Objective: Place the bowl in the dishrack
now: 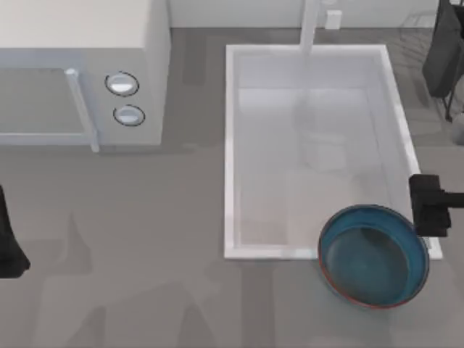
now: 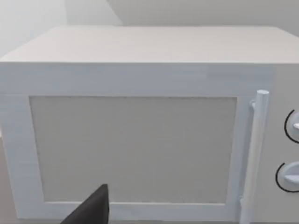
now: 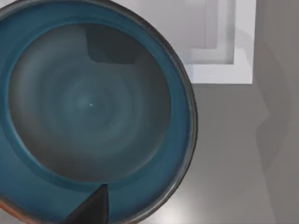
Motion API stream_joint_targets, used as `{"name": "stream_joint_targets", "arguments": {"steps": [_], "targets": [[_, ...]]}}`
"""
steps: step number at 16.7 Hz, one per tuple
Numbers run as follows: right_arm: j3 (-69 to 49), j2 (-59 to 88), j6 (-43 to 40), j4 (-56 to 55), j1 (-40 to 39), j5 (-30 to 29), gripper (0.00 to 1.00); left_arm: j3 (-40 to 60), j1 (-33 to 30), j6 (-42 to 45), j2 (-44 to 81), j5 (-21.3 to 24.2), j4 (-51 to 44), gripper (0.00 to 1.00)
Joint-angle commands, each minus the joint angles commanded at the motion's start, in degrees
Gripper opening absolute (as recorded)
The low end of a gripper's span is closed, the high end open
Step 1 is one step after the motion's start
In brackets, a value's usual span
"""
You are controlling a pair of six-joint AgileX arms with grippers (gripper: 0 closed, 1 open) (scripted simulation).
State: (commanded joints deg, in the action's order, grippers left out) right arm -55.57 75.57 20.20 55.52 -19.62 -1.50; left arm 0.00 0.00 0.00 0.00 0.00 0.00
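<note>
- Near the front right corner of the white sink [image 1: 233, 152], the bowl [image 1: 374, 255] overlaps the basin's front rim, part of it above the sink and part above the grey tabletop [image 1: 145, 290]; whether it rests there or is lifted clear cannot be told.
- Its inside is glossy teal-blue, with a thin reddish-brown rim along the near edge, and it sits level with its opening upward.
- My right hand [image 1: 432, 205] is at the bowl's far right edge, just beside the sink's right wall; its dark body meets the rim there, but whether the fingers are clenched on the rim or released cannot be told.
- From the right wrist camera the bowl [image 3: 91, 109] is seen straight down, with the corner of the sink [image 3: 224, 70] beyond it and one dark fingertip [image 3: 93, 207] over the bowl's rim.
- My left arm is parked at the tabletop's left edge, well apart from the bowl; its hand [image 1: 9, 243] is a dark shape whose state cannot be told.
- The left wrist camera faces the door of the white microwave [image 2: 135, 144], which stands at the back left of the tabletop with two round knobs [image 1: 125, 98] on its right side.
- At the back right corner, thin dark rods of the dishrack [image 1: 417, 22] are visible, well apart from the bowl.
</note>
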Motion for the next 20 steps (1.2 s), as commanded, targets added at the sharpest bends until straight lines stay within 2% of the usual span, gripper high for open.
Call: {"name": "stream_joint_targets", "arguments": {"steps": [4,11,14,20], "targets": [[-7.1,8.3,2.2,6.5,-2.4,-0.9,1.00,0.0,0.0,0.0,0.0,0.0,0.0,1.00],[-7.7,9.1,2.4,6.9,-2.4,-1.0,1.00,0.0,0.0,0.0,0.0,0.0,0.0,1.00],[-5.2,10.8,2.2,3.0,-2.3,-1.0,1.00,0.0,0.0,0.0,0.0,0.0,0.0,1.00],[3.9,17.5,1.9,-13.5,-2.0,-1.0,1.00,0.0,0.0,0.0,0.0,0.0,0.0,1.00]]}}
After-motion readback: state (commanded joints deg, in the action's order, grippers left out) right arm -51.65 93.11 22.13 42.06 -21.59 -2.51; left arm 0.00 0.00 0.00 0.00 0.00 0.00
